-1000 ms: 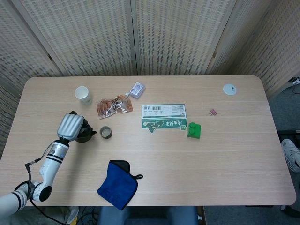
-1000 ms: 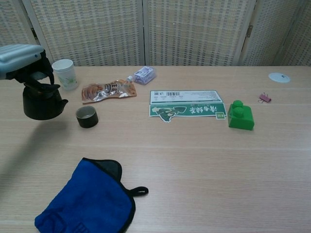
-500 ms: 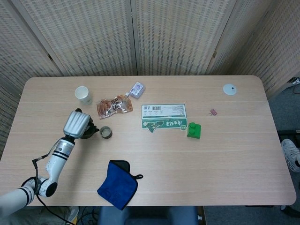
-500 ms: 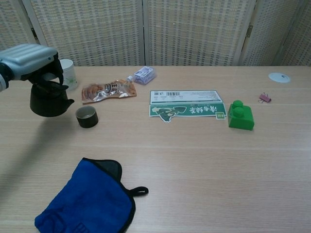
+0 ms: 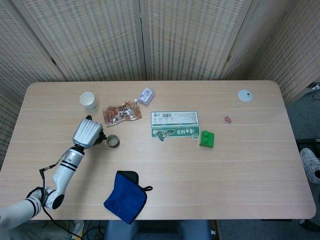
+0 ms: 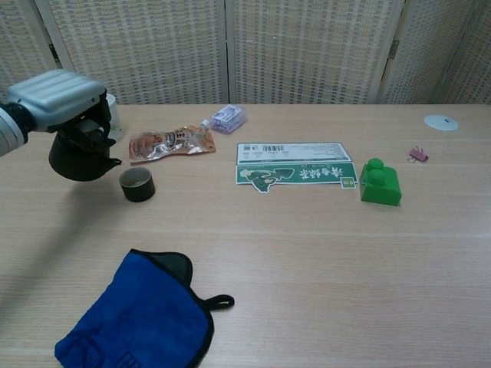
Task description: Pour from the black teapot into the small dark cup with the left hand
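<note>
My left hand [image 6: 63, 100] grips the black teapot [image 6: 80, 155] by its handle and holds it lifted off the table, its spout pointing right toward the small dark cup [image 6: 137, 184]. In the head view the left hand [image 5: 88, 133] covers most of the teapot [image 5: 100, 138], which sits just left of the cup [image 5: 113, 141]. The cup stands upright on the table, a short gap from the spout. My right hand shows in neither view.
A white paper cup [image 5: 88, 101], an orange snack pouch [image 5: 121, 113] and a small purple packet [image 5: 146, 95] lie behind the cup. A green-and-white card [image 5: 175, 125] and green block [image 5: 207, 138] sit mid-table. A blue cloth [image 6: 138, 313] lies at the front edge.
My left hand has carried the teapot to the right, closing most of the gap to the small dark cup. The cup has not moved.
</note>
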`<act>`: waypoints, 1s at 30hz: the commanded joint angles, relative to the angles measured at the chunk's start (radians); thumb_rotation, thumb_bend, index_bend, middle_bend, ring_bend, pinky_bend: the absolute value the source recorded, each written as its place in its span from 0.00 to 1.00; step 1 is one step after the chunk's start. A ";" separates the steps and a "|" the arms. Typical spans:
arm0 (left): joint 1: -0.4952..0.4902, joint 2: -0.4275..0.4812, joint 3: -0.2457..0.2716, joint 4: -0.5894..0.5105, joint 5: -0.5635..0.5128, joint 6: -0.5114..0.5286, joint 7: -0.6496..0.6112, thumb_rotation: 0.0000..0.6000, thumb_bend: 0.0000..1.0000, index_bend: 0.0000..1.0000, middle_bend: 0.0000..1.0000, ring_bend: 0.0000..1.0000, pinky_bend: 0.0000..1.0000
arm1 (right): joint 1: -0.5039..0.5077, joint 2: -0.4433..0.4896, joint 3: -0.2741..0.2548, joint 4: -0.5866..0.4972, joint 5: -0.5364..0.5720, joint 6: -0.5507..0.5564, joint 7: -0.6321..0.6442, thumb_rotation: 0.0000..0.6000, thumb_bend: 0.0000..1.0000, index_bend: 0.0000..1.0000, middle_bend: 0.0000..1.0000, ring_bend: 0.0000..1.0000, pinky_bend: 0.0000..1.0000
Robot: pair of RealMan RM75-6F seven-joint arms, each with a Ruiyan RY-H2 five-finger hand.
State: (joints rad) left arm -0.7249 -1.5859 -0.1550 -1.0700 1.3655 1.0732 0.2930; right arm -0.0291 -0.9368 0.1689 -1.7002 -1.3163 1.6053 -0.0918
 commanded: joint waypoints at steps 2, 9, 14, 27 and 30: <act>-0.004 -0.004 0.004 0.003 0.007 0.001 0.013 0.94 0.35 1.00 1.00 0.93 0.38 | 0.000 0.000 0.001 0.002 0.000 -0.001 0.001 1.00 0.17 0.19 0.22 0.16 0.18; -0.010 -0.017 0.014 0.015 0.025 0.009 0.037 0.94 0.35 1.00 1.00 0.93 0.38 | -0.003 -0.002 0.001 0.008 0.005 -0.003 0.008 1.00 0.17 0.19 0.22 0.16 0.18; -0.015 -0.028 0.022 0.031 0.045 0.023 0.059 0.96 0.35 1.00 1.00 0.93 0.38 | -0.003 -0.002 0.001 0.011 0.006 -0.005 0.012 1.00 0.17 0.19 0.22 0.16 0.18; -0.015 -0.033 0.027 0.055 0.051 0.028 0.080 0.99 0.35 1.00 1.00 0.93 0.38 | 0.001 -0.003 0.004 0.012 0.007 -0.010 0.012 1.00 0.17 0.19 0.22 0.16 0.18; -0.015 -0.033 0.026 0.056 0.051 0.028 0.082 1.00 0.35 1.00 1.00 0.93 0.38 | 0.001 -0.002 0.004 0.011 0.005 -0.010 0.012 1.00 0.17 0.19 0.22 0.16 0.18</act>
State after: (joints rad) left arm -0.7404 -1.6189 -0.1284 -1.0140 1.4169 1.1013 0.3747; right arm -0.0282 -0.9391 0.1729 -1.6889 -1.3114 1.5949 -0.0802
